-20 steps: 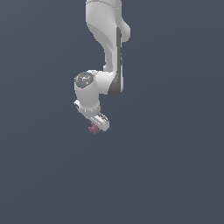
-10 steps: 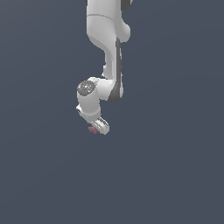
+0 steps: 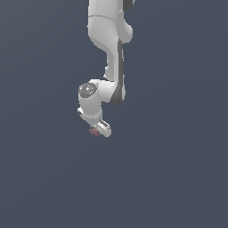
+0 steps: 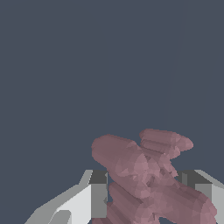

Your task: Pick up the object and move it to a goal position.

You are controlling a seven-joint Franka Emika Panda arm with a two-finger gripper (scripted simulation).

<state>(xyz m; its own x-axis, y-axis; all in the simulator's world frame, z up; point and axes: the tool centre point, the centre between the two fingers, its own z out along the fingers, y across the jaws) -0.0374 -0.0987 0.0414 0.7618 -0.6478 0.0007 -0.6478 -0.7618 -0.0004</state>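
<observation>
1. One thing only concerns you: the reddish-pink object sits between the gripper's two fingers, which appear clamped on it.
2. You see just a pink sliver of the object below the frame's centre in the exterior view, mostly hidden behind the gripper.
3. Your backdrop is flat slate-blue; no surface edge shows.

Open room all round the arm; only the object sits between the fingers (filling that gap).
</observation>
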